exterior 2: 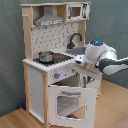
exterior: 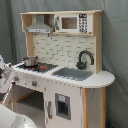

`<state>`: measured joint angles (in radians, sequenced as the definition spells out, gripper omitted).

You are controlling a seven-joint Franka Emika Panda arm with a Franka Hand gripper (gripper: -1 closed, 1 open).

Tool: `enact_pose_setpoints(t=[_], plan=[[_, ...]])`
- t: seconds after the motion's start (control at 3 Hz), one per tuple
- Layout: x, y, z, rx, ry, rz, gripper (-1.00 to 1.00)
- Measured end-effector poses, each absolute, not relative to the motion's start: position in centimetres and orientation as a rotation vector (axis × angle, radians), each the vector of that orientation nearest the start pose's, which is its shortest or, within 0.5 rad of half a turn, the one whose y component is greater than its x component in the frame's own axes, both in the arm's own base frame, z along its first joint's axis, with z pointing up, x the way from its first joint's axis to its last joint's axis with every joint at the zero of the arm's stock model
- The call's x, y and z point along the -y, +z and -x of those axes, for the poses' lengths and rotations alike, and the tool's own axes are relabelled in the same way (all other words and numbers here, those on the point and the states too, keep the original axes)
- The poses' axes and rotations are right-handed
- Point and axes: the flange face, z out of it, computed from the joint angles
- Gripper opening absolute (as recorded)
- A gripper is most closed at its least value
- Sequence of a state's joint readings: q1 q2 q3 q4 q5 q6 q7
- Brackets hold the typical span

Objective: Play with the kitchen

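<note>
The kitchen (exterior: 65,45) is a tall white and light-wood toy unit, seen in both exterior views. It has a grey range hood (exterior: 39,26), a microwave (exterior: 72,23), a black faucet (exterior: 84,59), a grey sink (exterior: 72,73) and a stovetop (exterior 2: 52,59). Its windowed oven door (exterior 2: 70,102) hangs open toward the front. My arm (exterior 2: 102,57) reaches in from the second exterior view's right. The gripper (exterior 2: 81,64) sits at the counter's front edge above the open door. In the first exterior view the gripper (exterior: 6,74) shows at the left edge, beside the stove knobs.
A small metal pot (exterior: 30,61) stands on the stovetop with a red piece (exterior: 44,66) beside it. A grey curtain (exterior: 115,60) hangs behind the kitchen. The floor (exterior 2: 110,107) is light wood. A lower door with a dark panel (exterior: 62,106) is shut.
</note>
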<state>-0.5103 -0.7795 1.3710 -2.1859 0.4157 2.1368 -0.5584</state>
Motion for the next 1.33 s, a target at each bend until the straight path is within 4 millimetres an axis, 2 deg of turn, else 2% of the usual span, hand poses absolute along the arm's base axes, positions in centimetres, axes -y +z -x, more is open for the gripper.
enact_pose_setpoints(t=[0.33,0.67,1.33], plan=[[-44.7,45.0,-27.8,2.093,-0.494,2.870,1.00],[-43.9,46.4,-28.4,2.152,-0.486,2.934,1.00],[-44.1,50.0,-27.3,2.196,-0.470,3.095,1.00]])
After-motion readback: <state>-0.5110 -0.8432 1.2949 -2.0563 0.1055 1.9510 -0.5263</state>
